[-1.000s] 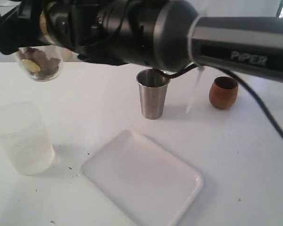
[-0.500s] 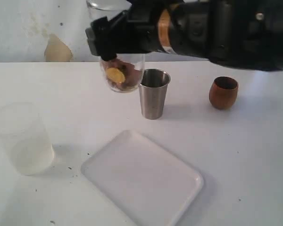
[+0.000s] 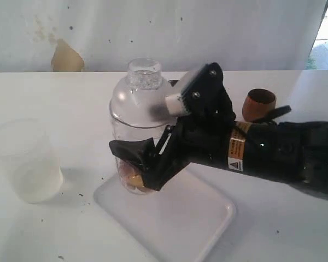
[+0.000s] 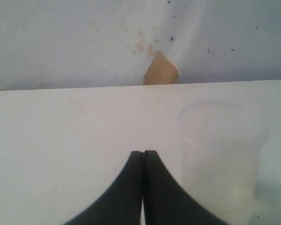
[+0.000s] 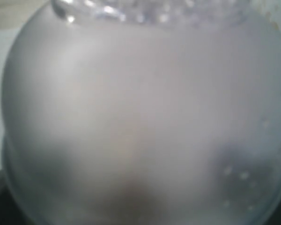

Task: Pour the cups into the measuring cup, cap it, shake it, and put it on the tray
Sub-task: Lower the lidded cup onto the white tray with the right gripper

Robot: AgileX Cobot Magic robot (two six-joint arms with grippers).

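Note:
The measuring cup (image 3: 132, 117), a clear jar capped with a domed lid (image 3: 142, 73), is held upright above the left corner of the white tray (image 3: 197, 218). Brown and yellow bits (image 3: 134, 179) lie at its bottom. My right gripper (image 3: 145, 164) is clamped around its lower wall, reaching in from the right. The jar's blurred wall (image 5: 140, 117) fills the right wrist view. The frosted cup (image 3: 24, 161) stands at the left and the wooden cup (image 3: 258, 102) at the back right. The steel tumbler is hidden behind the arm. My left gripper (image 4: 143, 154) is shut and empty beside the frosted cup (image 4: 222, 159).
The right arm (image 3: 284, 155) lies low across the right half of the table, over the tray's far edge. A white wall with a brown patch (image 3: 65, 57) backs the table.
The right gripper has carried the capped jar from high at the back left, rightward toward the steel tumbler, then down toward the tray's left corner. The left gripper stays shut.

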